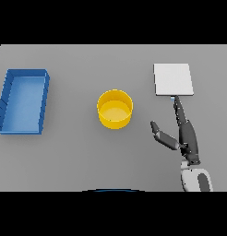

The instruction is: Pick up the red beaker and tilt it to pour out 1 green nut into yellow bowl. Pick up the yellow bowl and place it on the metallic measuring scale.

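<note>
A yellow bowl [115, 109] stands upright near the middle of the grey table, and its inside looks empty. To its right, farther back, lies the flat metallic measuring scale [173, 79]. My right hand [186, 133] hovers to the right of the bowl, open, with straight fingers reaching toward the scale's near edge and the thumb spread toward the bowl. It holds nothing and is apart from the bowl. No red beaker or green nut is visible. My left hand just shows at the upper left edge.
A blue rectangular tray [7, 99] sits at the far left of the table, its interior bare.
</note>
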